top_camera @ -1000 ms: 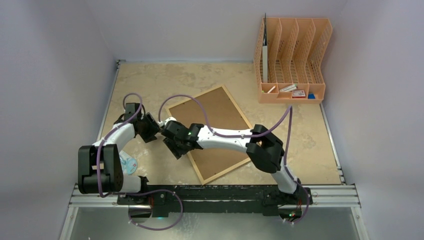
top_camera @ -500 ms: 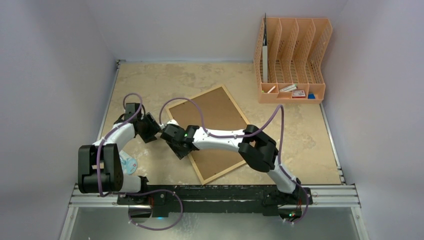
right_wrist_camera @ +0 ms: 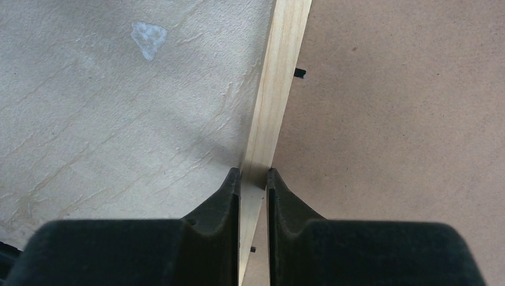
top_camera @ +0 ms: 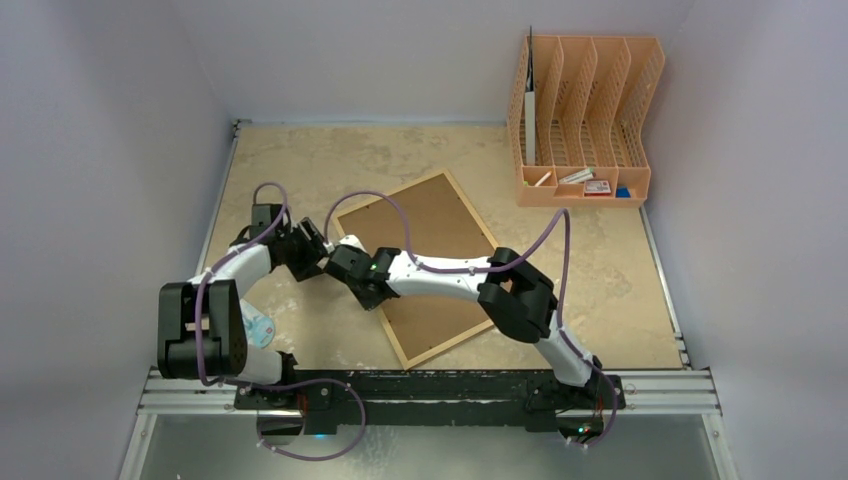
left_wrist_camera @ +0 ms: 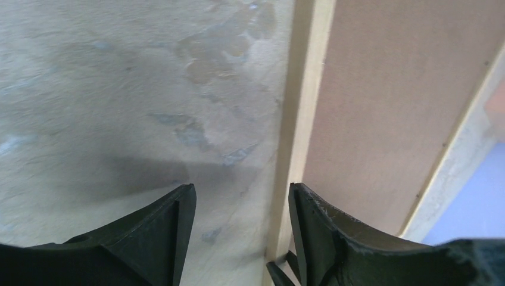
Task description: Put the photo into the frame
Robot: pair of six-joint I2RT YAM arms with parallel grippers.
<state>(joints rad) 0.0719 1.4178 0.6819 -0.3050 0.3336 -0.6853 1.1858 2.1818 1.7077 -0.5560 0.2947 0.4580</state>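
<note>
View from above the bench [top_camera: 300,160]. The frame [top_camera: 420,215] lies flat near the middle, face down with its brown fibreboard back upward, turned at a slant so that one corner points toward the arms' bases. Both arms reach in to its left-hand long edge.

Right gripper [top_camera: 340,262]: the arm crosses over the back of the frame. In the wrist view the right gripper [right_wrist_camera: 253,173] has its jaws pressed in on the thin light-wood border [right_wrist_camera: 280,89], one finger on the bench side and one on the fibreboard side, pinching the strip between them.

Left gripper [top_camera: 318,250]: it sits just beside the right one at the same edge. In its wrist view the left gripper [left_wrist_camera: 241,190] has its jaws spread. One finger hangs over bare bench and the other over the border of the frame [left_wrist_camera: 381,107], with nothing between them. Whether that finger touches the wood cannot be told.

An orange file organiser [top_camera: 585,120] stands in the far right corner, well apart from the frame. A small pale patterned item [top_camera: 258,328] shows beside the left arm's base, too hidden to identify, possibly a print.
</note>
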